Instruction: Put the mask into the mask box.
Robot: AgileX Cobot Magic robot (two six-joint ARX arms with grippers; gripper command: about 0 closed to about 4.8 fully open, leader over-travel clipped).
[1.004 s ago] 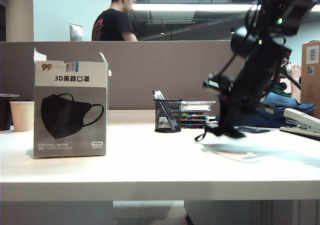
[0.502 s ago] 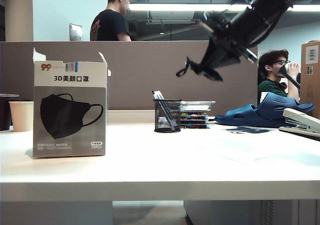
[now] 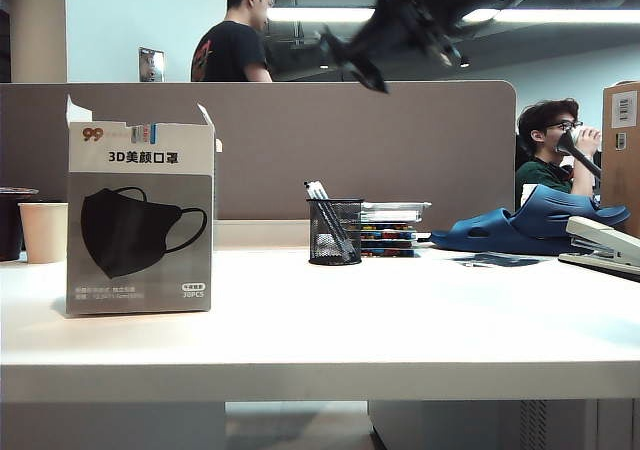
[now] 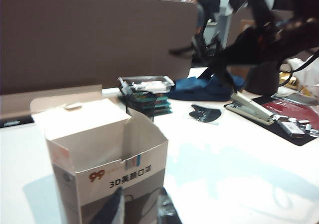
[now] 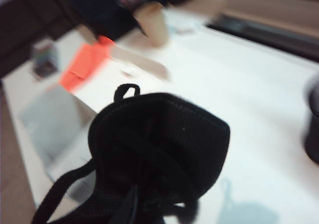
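We see the right pincer (image 3: 375,30) high at the top centre of the exterior view, blurred, clamped on the mask (image 5: 159,149). In the right wrist view the mask fills the lower middle: black woven fabric, bulging open like a cup, rounded edge upward, a small loop at its top and a thin ear strap trailing to the lower left. In the exterior view it reads as a dark pointed shape hanging off the pincer, well above the surface (image 3: 400,320).

The mask box (image 3: 140,220) stands upright at the left of the exterior view on the white surface, grey and white, printed black mask picture, red "99", top flaps up. The left wrist view looks down into its open top (image 4: 99,149).

The left pincer (image 4: 137,211) shows as two dark tips at the bottom edge of the left wrist view, just in front of the box, slightly apart, nothing between them.

A mesh pen cup (image 3: 335,232) sits mid-surface; blue slippers (image 3: 530,225) and a stapler (image 3: 605,245) at right.
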